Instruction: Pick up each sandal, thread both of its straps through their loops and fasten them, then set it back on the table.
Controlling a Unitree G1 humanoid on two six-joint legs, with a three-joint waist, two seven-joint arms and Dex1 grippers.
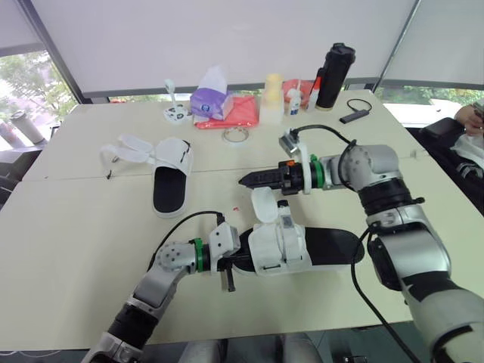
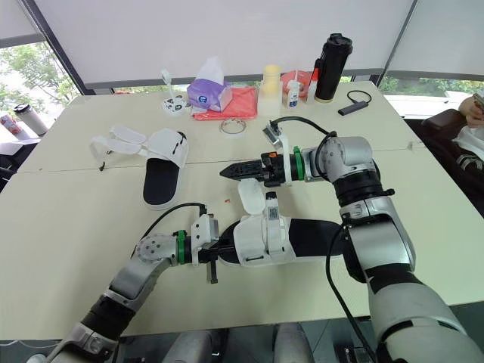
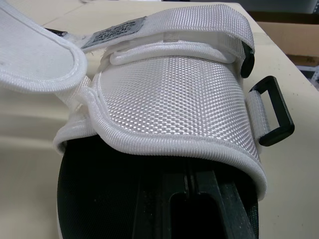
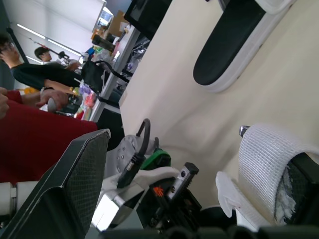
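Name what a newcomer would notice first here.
A white mesh sandal with a black sole lies near the middle of the cream table, the left gripper at its toe end. The open right gripper hovers just beyond it. A second matching sandal lies farther left, straps undone.

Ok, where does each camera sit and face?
Left eye: on the head, downward over the table; left gripper, right gripper show.
Right eye: beside it, same scene.
Left wrist: close on the near sandal's upper and black loop.
Right wrist: low across the table at the left gripper; people beyond.
All four share the near sandal.
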